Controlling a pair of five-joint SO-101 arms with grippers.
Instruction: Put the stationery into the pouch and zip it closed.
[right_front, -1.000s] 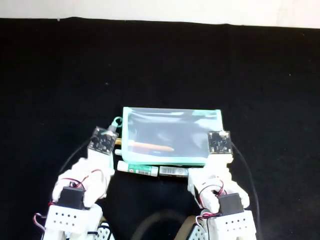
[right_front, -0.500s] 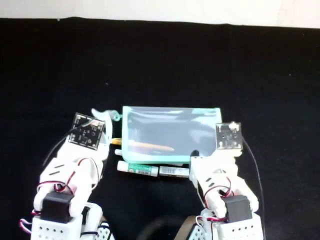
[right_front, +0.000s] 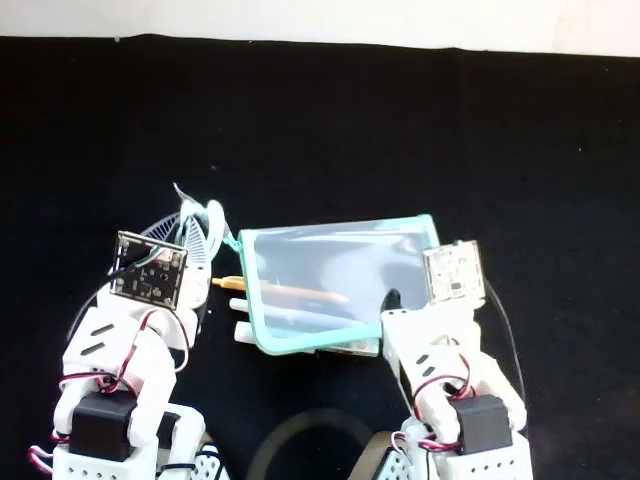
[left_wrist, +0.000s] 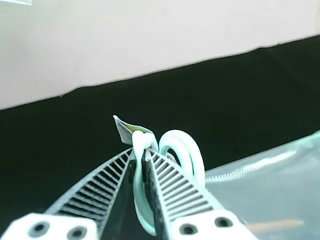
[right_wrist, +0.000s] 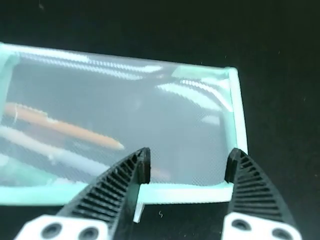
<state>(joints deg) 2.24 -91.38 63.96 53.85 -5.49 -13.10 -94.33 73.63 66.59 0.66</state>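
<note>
Near the desk's front edge, the pouch lies askew, left gripper jaws pinching its zip pull, right gripper jaws spread over its right near corner, a pencil underneath.

The left arm sits at 7 o'clock and leans toward 1 o'clock, its left gripper pinched tight on the zipper pull. The right arm sits at 5 o'clock, with the right gripper fingers wide apart.
</note>
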